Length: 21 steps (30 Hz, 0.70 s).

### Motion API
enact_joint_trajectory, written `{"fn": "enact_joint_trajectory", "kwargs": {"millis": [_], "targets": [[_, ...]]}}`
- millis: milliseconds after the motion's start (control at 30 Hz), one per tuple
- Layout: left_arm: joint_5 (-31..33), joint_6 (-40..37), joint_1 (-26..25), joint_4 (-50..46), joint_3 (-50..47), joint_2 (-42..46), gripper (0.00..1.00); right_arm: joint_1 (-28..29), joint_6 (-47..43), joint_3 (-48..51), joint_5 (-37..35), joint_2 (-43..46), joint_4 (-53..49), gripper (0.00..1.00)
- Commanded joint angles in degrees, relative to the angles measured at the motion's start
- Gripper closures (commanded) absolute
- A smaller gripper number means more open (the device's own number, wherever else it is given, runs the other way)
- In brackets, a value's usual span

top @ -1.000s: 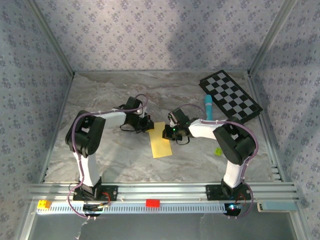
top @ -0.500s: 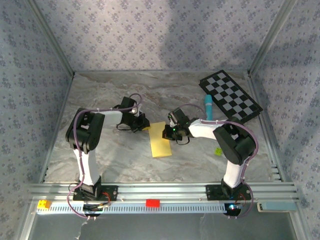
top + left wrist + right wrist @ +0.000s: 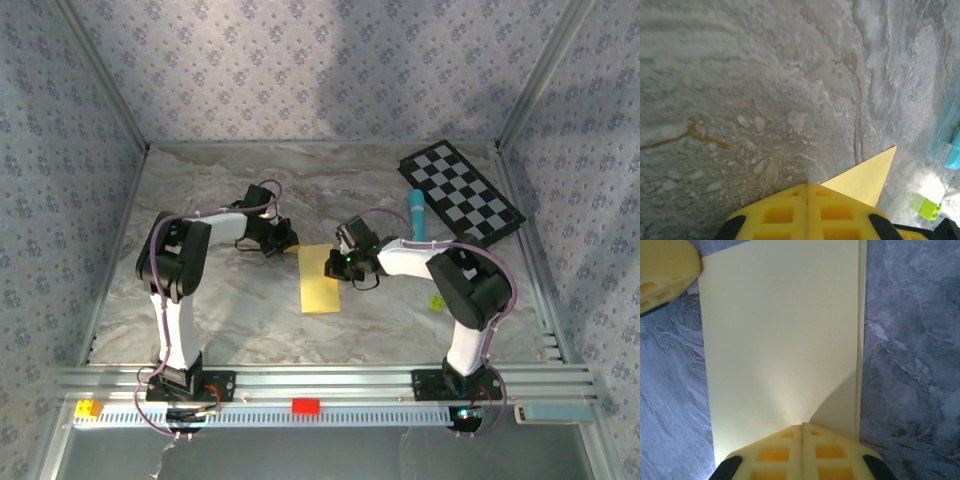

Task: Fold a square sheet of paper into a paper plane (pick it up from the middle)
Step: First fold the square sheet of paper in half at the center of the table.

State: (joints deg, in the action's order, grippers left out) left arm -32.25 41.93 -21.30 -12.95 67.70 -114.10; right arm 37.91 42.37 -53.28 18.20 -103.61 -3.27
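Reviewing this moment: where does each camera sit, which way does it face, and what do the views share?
Top external: above and behind the bases, looking down on the marble table; both arms show, with the left gripper and right gripper at the yellow paper.
Left wrist: looks down past its shut gripper at the table and one paper corner.
Right wrist: looks straight down on the paper, its shut gripper at the bottom; a finger of the left gripper sits top left.
Shared: all three views show the paper.
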Motion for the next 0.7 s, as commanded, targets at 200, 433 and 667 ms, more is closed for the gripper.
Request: {"fn": "enact_joint_trajectory", "kwargs": {"millis": [200,433,667], "targets": [[6.4,1.3,1.5,-4.7,2.9,1.4,0.92,0.3,-0.8,3.9,-5.6,-3.5,-12.0,1.00],[4.5,0.6,0.3,-4.9,0.4,8.9,0.90,0.3,-0.8,3.7,-5.7,-3.7,-12.1,1.00],[-5.4,3.5,-3.8,3.6,-7.4,13.5,0.90,0.2,-0.7,3.4,-5.8,-3.7,-12.4,1.00]]}}
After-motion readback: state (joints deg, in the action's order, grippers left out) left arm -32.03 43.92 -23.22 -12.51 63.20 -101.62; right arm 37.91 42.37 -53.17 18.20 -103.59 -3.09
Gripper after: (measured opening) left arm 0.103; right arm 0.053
